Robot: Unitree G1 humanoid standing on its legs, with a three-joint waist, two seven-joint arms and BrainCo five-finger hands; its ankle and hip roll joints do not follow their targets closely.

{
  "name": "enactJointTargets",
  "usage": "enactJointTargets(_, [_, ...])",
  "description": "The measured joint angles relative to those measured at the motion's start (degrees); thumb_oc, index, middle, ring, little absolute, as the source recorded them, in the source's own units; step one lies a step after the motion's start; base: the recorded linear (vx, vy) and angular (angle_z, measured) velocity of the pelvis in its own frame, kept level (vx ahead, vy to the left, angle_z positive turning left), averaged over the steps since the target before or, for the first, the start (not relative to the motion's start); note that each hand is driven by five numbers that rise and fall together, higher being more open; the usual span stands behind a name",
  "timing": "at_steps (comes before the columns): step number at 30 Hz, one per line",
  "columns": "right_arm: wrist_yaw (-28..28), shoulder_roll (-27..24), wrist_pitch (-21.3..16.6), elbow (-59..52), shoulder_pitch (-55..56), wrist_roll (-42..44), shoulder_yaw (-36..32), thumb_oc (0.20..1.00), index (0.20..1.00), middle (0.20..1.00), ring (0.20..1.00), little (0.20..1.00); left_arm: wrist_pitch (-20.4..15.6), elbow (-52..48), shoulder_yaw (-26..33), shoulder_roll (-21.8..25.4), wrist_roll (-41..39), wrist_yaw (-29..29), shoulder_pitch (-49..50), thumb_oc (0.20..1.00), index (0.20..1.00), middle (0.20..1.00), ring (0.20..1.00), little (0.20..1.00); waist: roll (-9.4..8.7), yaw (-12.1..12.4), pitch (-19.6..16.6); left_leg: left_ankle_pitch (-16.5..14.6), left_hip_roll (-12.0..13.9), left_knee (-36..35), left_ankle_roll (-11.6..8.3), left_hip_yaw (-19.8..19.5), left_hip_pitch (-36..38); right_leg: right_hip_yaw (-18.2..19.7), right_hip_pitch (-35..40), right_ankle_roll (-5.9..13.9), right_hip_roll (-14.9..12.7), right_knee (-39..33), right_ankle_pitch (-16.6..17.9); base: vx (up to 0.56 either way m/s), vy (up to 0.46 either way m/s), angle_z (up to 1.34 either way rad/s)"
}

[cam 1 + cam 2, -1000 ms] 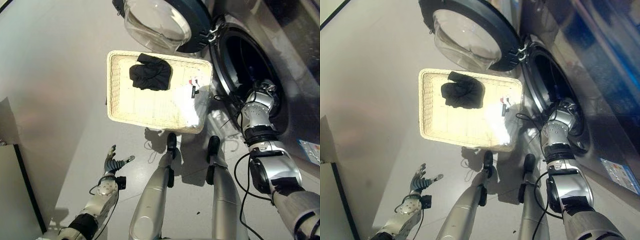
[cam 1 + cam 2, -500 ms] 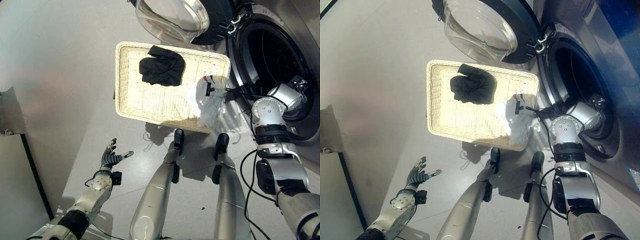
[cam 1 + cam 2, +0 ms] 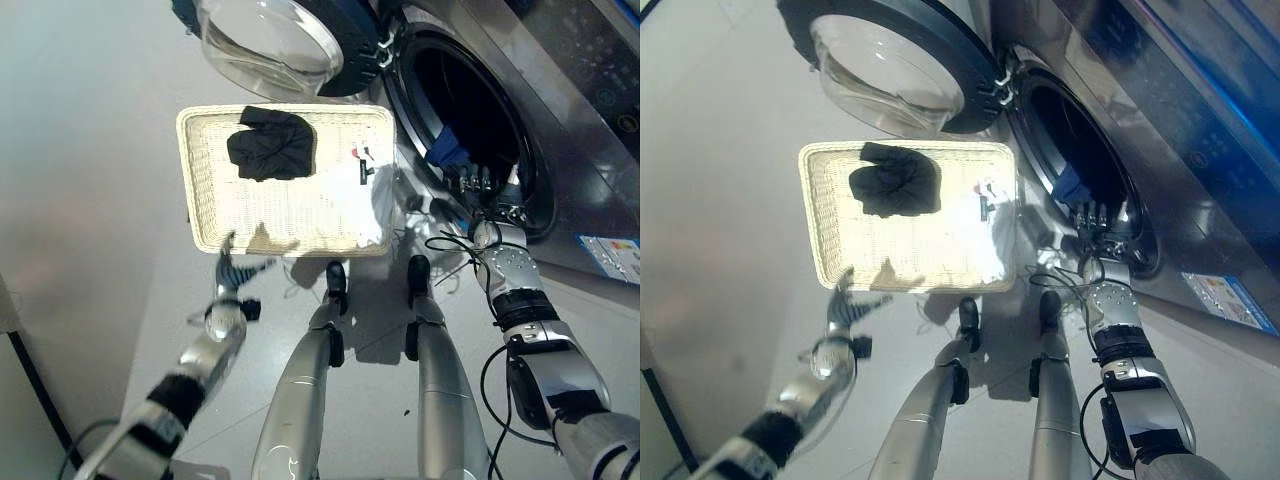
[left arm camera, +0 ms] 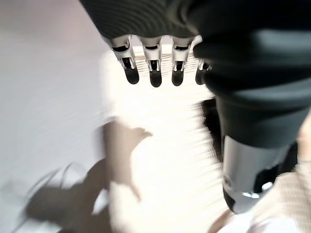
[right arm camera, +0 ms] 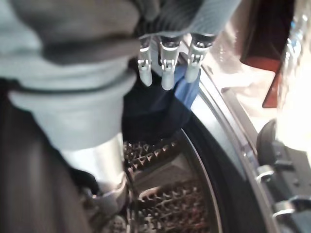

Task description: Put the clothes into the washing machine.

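Note:
A cream wicker basket point(image 3: 205, 200) lies on the floor before the washing machine point(image 3: 560, 120). A black garment point(image 3: 270, 143) sits at its far side and a white garment point(image 3: 368, 195) at its right end. A blue cloth point(image 3: 447, 150) hangs at the lower edge of the drum mouth point(image 3: 470, 110). My right hand point(image 3: 478, 187) is at that edge with straight fingers point(image 5: 165, 68) just short of the blue cloth point(image 5: 187, 90); it is open. My left hand point(image 3: 233, 285) hovers open at the basket's near edge, fingers point(image 4: 151, 68) spread.
The round glass door point(image 3: 270, 40) stands swung open above the basket's far side. The metal drum point(image 5: 165, 194) shows inside. Grey floor point(image 3: 90, 200) lies to the left of the basket.
The camera has shifted. My right hand has drawn back out of the drum to its rim, and the blue cloth now shows there. My left hand has risen to the basket's near edge.

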Motion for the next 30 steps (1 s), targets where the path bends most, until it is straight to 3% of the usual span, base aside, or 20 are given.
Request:
enactJointTargets(4, [1.34,0.74,1.01,2.46,0.66,-8.44,3.46,1.000,1.000,1.000,1.000,1.000,2.67,7.23,0.50,0.22,0.58,1.19,-11.08,1.000,1.000,1.000,1.000,1.000,-0.37,-2.50,0.19,-0.43,0.05,0.11,0.06,0.63,-0.43,0.65,-0.43,0.17,0.15,-0.55,0.20,-0.04,0.112,-0.08])
enactJointTargets(8, [3.30,2.20,2.30,2.35,2.19,-11.81,5.84,1.000,1.000,1.000,1.000,1.000,4.76,12.81,2.55,0.55,0.57,3.37,-15.80,1.000,1.000,1.000,1.000,1.000,-1.76,-5.42,0.13,-1.78,0.41,1.88,0.34,2.05,-2.00,1.93,-1.88,0.32,0.51,-0.38,0.32,-0.01,0.102,-0.18])
enactJointTargets(10, [3.41,3.15,2.29,2.74,4.11,-12.77,7.16,1.000,1.000,1.000,1.000,1.000,6.95,14.67,3.46,1.11,0.50,4.87,-17.48,1.000,1.000,1.000,1.000,1.000,-3.75,-6.71,0.06,-2.80,0.83,3.05,0.37,3.24,-2.77,3.28,-2.85,0.43,1.08,-0.33,0.44,-0.02,0.090,-0.27])
enactJointTargets(13, [3.58,3.45,2.73,3.61,7.01,-13.18,8.18,1.000,1.000,1.000,1.000,1.000,8.84,18.72,4.17,2.08,0.21,6.72,-20.46,1.000,1.000,1.000,1.000,1.000,-5.33,-9.01,0.15,-3.37,0.94,3.94,0.40,3.75,-4.19,4.14,-4.10,0.62,1.32,-0.57,0.78,-0.03,0.109,-0.14])
enactJointTargets(19, [6.32,2.75,2.28,4.34,11.78,-12.94,9.09,1.000,1.000,1.000,1.000,1.000,14.71,24.67,4.52,3.27,-1.26,9.88,-24.17,1.000,1.000,1.000,1.000,1.000,-5.78,-11.70,0.11,-4.98,1.25,6.27,0.97,5.50,-6.47,5.87,-5.99,1.24,1.60,-0.79,1.32,-0.02,0.095,-0.13])
enactJointTargets(26, [9.54,1.84,2.19,1.96,11.31,-12.91,10.88,1.000,1.000,1.000,1.000,1.000,22.93,32.44,3.98,6.35,-1.76,9.55,-30.46,1.000,1.000,1.000,1.000,1.000,-6.26,-13.87,0.01,-6.10,1.50,9.01,1.22,7.09,-11.10,7.70,-10.17,1.95,1.82,-0.88,2.24,-0.01,0.092,-0.09])
enactJointTargets(27, [9.76,1.47,2.21,1.59,11.30,-12.92,11.38,1.000,1.000,1.000,1.000,1.000,23.75,33.12,3.95,6.58,-1.74,9.39,-31.19,0.840,0.840,0.840,0.840,0.840,-6.27,-13.94,0.01,-6.19,1.56,9.31,1.23,7.16,-11.71,7.83,-10.69,2.03,1.88,-0.88,2.33,-0.02,0.066,-0.06])
enactJointTargets(29, [10.62,0.93,2.27,1.42,11.35,-12.93,12.20,1.000,1.000,1.000,1.000,1.000,24.84,33.79,3.19,7.12,-1.71,9.19,-32.30,0.351,0.351,0.351,0.351,0.351,-6.28,-14.23,0.01,-6.25,1.66,9.61,1.20,7.17,-12.48,7.88,-11.34,1.93,1.97,-0.88,2.50,-0.02,0.071,-0.02])
enactJointTargets(30, [10.72,0.77,2.28,0.81,11.41,-12.97,12.60,1.000,1.000,1.000,1.000,1.000,25.38,34.25,2.37,7.69,-1.59,9.19,-32.92,0.256,0.256,0.256,0.256,0.256,-6.40,-14.53,-0.03,-6.32,1.69,9.84,1.18,7.13,-13.01,7.92,-11.81,1.94,2.01,-0.79,2.51,-0.03,0.069,-0.02])
